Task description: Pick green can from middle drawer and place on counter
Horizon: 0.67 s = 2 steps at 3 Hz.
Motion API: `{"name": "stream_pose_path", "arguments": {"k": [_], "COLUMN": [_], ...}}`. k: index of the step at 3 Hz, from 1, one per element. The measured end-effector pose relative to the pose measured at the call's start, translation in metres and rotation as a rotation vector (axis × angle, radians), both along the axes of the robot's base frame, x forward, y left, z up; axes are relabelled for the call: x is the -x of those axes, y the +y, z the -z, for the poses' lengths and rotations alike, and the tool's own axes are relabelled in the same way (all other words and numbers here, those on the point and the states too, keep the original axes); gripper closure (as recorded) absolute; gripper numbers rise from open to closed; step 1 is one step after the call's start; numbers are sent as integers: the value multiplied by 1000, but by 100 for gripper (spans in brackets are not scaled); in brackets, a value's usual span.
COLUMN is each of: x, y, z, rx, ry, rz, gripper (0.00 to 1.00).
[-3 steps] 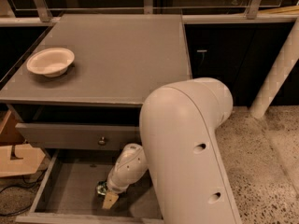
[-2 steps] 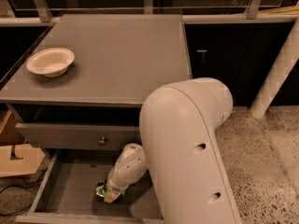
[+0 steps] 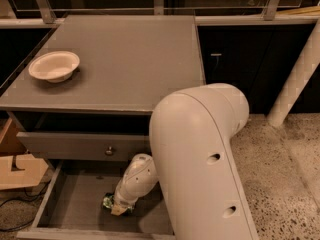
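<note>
The middle drawer point(image 3: 70, 209) is pulled open below the counter point(image 3: 130, 59), showing its flat grey floor. The green can point(image 3: 108, 202) sits on that floor, its left and right edges showing past the wrist. My gripper point(image 3: 117, 208) reaches down into the drawer at the can, right against it. The white arm and wrist cover most of the can and the right part of the drawer.
A cream round bowl point(image 3: 54, 66) sits on the counter's left side. A grey drawer front with a round metal knob point(image 3: 109, 150) is above the open drawer. A wooden object point(image 3: 20, 171) stands on the floor at left. Dark cabinets and a white post point(image 3: 295, 79) are at right.
The gripper has closed on the can. The can and drawer have not moved.
</note>
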State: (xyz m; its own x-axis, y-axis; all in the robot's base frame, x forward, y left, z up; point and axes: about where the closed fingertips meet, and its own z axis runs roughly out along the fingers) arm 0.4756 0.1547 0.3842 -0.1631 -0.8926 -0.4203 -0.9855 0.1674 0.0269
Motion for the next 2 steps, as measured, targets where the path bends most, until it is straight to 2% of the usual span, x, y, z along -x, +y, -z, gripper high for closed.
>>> {"name": "stream_pose_path", "arguments": {"k": [1,2], "x": [0,1], "y": [0,-10], "z": [0,-14], "rx": [0,3], "ry": [0,-1], "rz": [0,27], "gripper": [100,100]}}
